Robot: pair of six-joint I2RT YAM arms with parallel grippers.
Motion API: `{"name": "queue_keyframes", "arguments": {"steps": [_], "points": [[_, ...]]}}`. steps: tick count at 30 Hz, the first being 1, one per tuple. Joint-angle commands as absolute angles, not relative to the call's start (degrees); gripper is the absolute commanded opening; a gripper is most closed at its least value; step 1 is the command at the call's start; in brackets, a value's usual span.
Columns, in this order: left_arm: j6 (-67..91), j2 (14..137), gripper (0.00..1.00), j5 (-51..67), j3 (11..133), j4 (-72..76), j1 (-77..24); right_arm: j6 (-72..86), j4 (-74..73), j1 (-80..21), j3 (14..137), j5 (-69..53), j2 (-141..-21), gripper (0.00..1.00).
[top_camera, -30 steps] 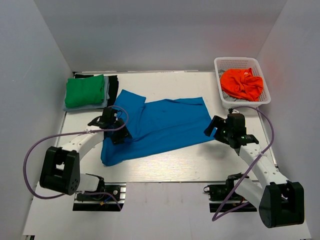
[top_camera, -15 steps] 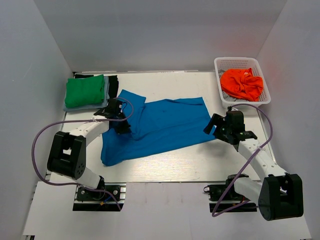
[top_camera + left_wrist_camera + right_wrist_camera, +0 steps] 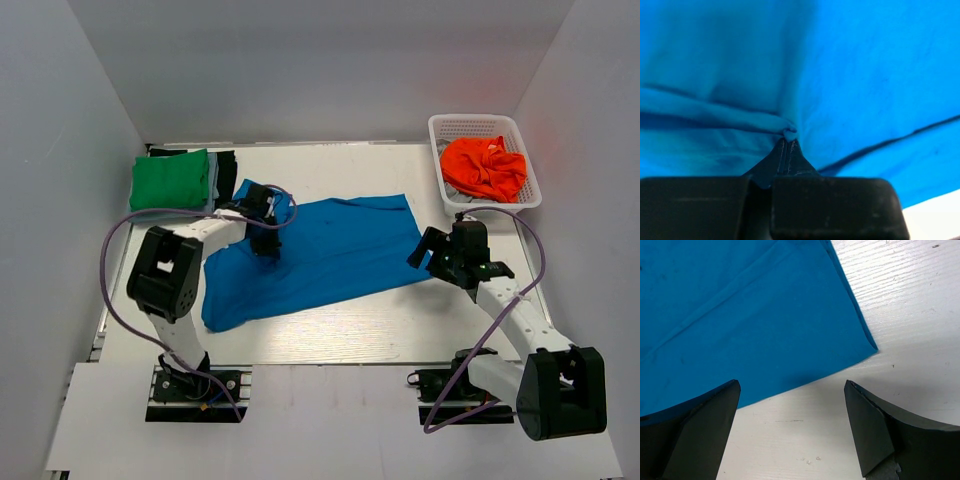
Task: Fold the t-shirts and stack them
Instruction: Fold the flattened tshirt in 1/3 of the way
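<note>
Top external: fixed, mounted high and behind the arm bases (image 3: 190,385), facing forward and down. It sits far enough back to take in the whole table (image 3: 330,340).

Left wrist: very close to the blue t-shirt (image 3: 850,75). Cloth fills nearly the whole frame, with the left gripper (image 3: 787,144) at bottom centre.

Right wrist: somewhat farther off, looking down on one corner of the shirt and the bare tabletop. The right gripper (image 3: 791,385) shows its fingers at the two lower corners.

All three views share the blue t-shirt.

dark tees (image 3: 228,172) half hidden, beneath green tee (image 3: 170,180)
</note>
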State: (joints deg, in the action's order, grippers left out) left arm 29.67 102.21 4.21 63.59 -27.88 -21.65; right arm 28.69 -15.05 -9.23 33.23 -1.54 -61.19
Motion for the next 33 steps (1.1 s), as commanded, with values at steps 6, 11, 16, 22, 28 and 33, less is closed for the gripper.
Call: {"name": "queue_keyframes", "arguments": {"steps": [6, 11, 16, 22, 28, 33], "points": [[26.19, 102.57, 0.72, -2.81, 72.33, -32.7, -25.31, 26.28, -13.27, -9.23, 36.12, -2.46, -61.88, 0.9], [29.08, 97.57, 1.0, -6.59, 73.38, -34.8, -25.31, 25.23, -12.92, -11.15, 37.09, -0.26, -62.75, 0.9], [32.42, 87.75, 1.0, -8.08, 68.13, -33.75, -25.31, 25.31, -8.89, -14.32, 39.19, -0.79, -70.9, 0.9], [44.81, 78.06, 1.0, -15.2, 51.96, -35.16, -23.99, 30.67, -0.72, -17.05, 41.13, -1.06, -82.34, 0.9], [55.98, 68.31, 1.0, -18.11, 37.9, -34.45, -23.47, 37.52, -4.65, -16.35, 40.08, 7.02, -85.34, 0.9], [58.88, 66.62, 1.0, -16.27, 31.03, -33.66, -23.47, 42.09, -8.96, -16.0, 32.2, 10.19, -78.76, 0.9]]}}
